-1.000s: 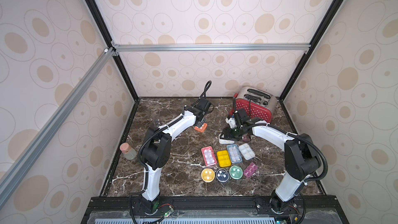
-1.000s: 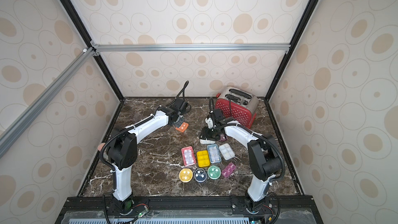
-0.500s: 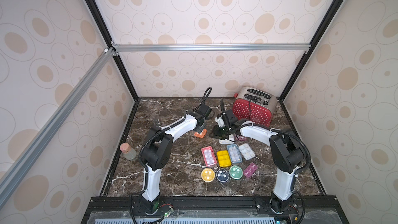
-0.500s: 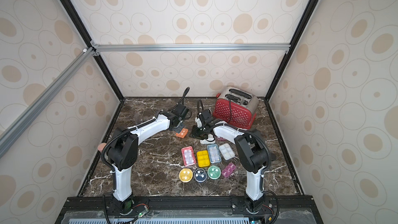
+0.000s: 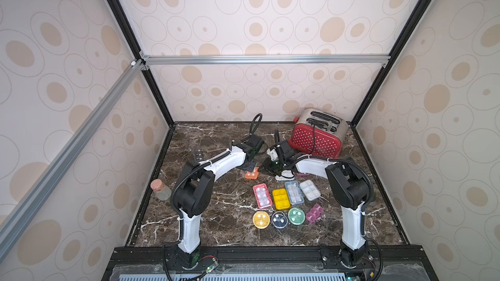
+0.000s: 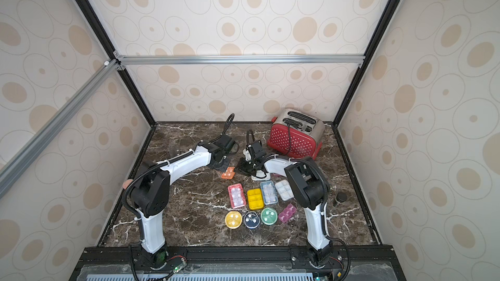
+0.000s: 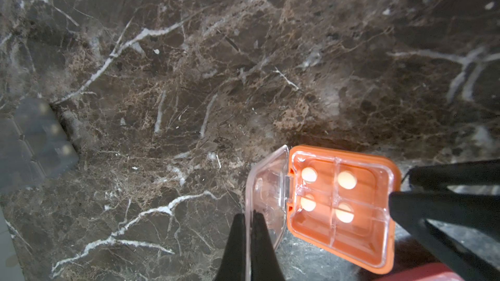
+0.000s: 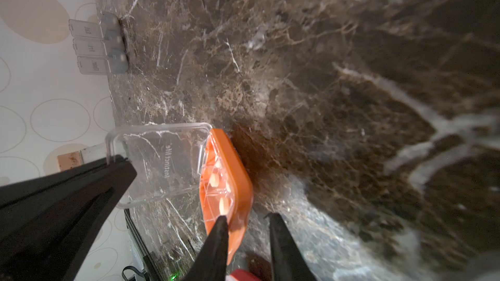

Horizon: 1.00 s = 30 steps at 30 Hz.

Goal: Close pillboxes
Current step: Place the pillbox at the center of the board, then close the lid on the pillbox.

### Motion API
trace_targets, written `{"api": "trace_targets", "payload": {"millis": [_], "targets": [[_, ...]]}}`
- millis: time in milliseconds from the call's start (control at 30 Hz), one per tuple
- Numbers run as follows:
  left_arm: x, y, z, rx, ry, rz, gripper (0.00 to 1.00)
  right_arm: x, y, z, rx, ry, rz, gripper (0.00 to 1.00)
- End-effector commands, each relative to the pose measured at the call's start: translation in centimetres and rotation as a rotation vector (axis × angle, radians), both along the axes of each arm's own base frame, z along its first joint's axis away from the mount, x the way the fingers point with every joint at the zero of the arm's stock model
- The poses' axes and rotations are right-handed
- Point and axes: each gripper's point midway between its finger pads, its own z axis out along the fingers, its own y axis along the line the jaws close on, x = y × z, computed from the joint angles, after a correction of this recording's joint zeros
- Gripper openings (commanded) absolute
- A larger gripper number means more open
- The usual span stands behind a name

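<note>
Orange pillbox [image 5: 252, 175] open mid-table [image 5: 216, 201], clear lid [image 7: 266, 198] raised. Left gripper [image 7: 247, 214] clenched on lid edge. Right gripper [image 8: 246, 217] slightly parted, grasping nothing, one fingertip [image 8: 222, 221] at box rim.

Tabletop [image 5: 216, 212]: I see polished dark marble-look stone, white-veined, faintly reflective.
Orange pillbox [image 7: 351, 244]: I see smooth opaque plastic; its lid [image 7: 266, 198] is clear, glossy plastic.
Toaster [image 5: 315, 140]: I see a white-dotted red shell and a brushed metal top.
Rail [image 5: 265, 59]: matt aluminium.
Jar [image 5: 162, 191]: rough cork stopper.
</note>
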Motion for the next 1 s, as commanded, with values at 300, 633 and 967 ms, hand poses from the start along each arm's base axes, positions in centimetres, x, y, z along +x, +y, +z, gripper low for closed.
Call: {"api": "trace_targets", "payload": {"millis": [300,633,967], "targets": [[-1.0,-0.9,0.4,-0.055,0.029,0.033,0.11,-0.3,0.8,-1.5,0.017,0.035,0.013,0.18],[-1.5,-1.8,0.1,-0.125,0.053,0.058,0.26,-0.6,0.9,-2.3,0.02,0.048,0.017,0.13],[-1.9,-3.6,-1.3,-0.218,0.1,0.041,0.26,-0.7,0.9,-2.0,0.017,0.04,0.029,0.11]]}}
